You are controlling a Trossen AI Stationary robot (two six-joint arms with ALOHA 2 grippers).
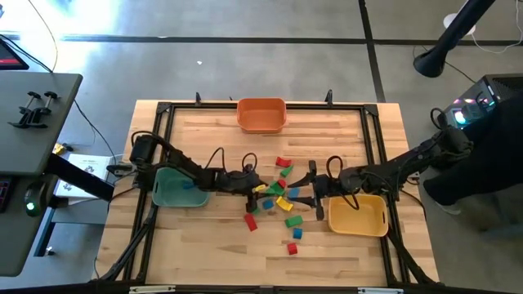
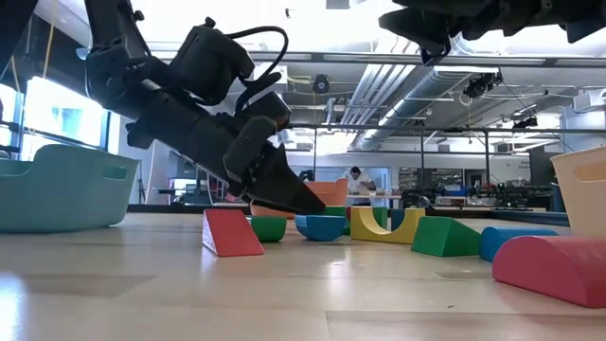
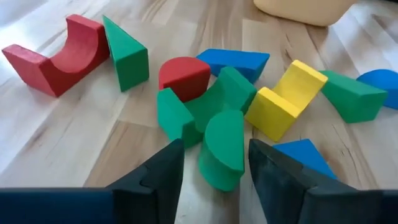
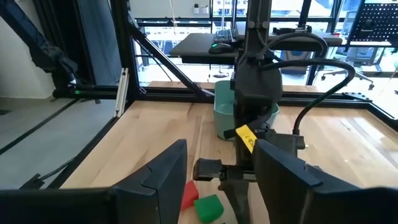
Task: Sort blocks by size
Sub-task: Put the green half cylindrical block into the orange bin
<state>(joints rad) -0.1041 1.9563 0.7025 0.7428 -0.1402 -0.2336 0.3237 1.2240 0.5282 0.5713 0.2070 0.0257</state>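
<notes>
Several red, green, blue and yellow blocks (image 1: 278, 192) lie in a loose pile at mid-table. My left gripper (image 1: 260, 189) is low at the pile's left side and open. In the left wrist view its fingers (image 3: 168, 171) stand on either side of a green half-round block (image 3: 222, 149) that rests on the wood and leans on other green blocks (image 3: 205, 106); a narrow gap shows on each side. My right gripper (image 1: 313, 194) is open and empty, raised above the pile's right side (image 4: 217, 155).
A teal bin (image 1: 176, 186) stands left of the pile, a yellow bin (image 1: 357, 214) right of it, and an orange bin (image 1: 261, 114) at the far edge. Stray blocks lie nearer: red (image 1: 251, 220), green (image 1: 293, 220), blue (image 1: 297, 233), red (image 1: 292, 247).
</notes>
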